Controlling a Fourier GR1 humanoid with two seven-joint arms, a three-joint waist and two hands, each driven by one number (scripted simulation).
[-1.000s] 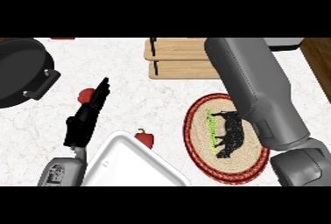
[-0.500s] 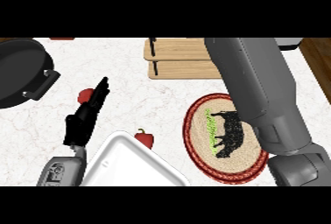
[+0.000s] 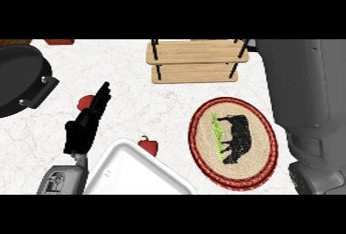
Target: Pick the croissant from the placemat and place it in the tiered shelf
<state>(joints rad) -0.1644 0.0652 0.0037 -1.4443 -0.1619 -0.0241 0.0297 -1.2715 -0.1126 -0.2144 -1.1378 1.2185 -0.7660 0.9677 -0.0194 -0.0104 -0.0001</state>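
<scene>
Your left hand (image 3: 86, 122) is down at the lower left, hovering over the counter (image 3: 155, 107) with its black fingers (image 3: 101, 95) straight, held together and pointing up the view. It's holding nothing. A small red item (image 3: 85, 101) sits right beside the fingers, partly hidden, and you can't tell if they touch.

Your right forearm (image 3: 304, 91) is the big grey block down the right edge. It runs off the top of the view, so the right hand itself doesn't show and you can't tell how its fingers stand.

The croissant: you can't tell where it is from this view. The placemat (image 3: 202, 151) is an oval woven mat, tan in the middle with a dark red braided rim and a black cow shape plus a green strip on it, just left of the right forearm.

The tiered shelf (image 3: 196, 61) is up top, 2 pale wood boards on thin black posts, well apart from the left hand.

Other stuff: a round black pan (image 3: 17, 77) at the left edge, a glossy white tray (image 3: 135, 171) with rounded corners at the bottom, and a small red pepper (image 3: 148, 145) just beside the tray's upper edge. The counter is white marble with faint veins.
</scene>
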